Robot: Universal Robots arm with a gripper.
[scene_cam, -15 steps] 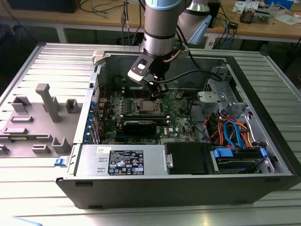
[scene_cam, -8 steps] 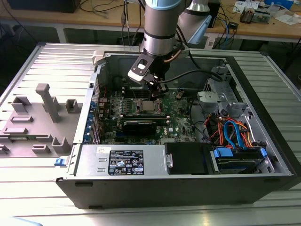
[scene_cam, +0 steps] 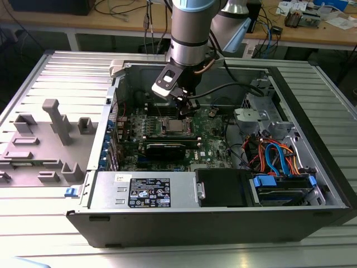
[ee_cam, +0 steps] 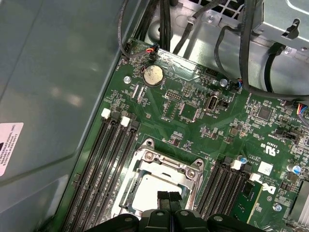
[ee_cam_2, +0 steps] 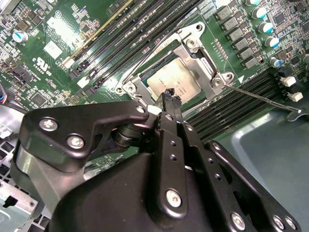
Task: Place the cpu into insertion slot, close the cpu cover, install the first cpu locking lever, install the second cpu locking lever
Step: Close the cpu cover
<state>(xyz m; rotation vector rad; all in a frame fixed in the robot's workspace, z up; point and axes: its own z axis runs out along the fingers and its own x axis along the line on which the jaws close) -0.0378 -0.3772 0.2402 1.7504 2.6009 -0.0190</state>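
The cpu, a dull silver square chip, lies in the insertion slot on the green board. The cpu cover, a metal frame, lies flat around the chip's edges. A thin wire locking lever sticks out from one socket corner across the memory slots. A second thin lever runs along the opposite side of the socket. My gripper hovers just above the chip's edge, its black fingertips shut with nothing between them.
Black memory slots flank the socket on both sides. A coin battery and black cables sit beyond it. In the exterior view, a long black card, the power supply and a drive bay with blue cables crowd the case.
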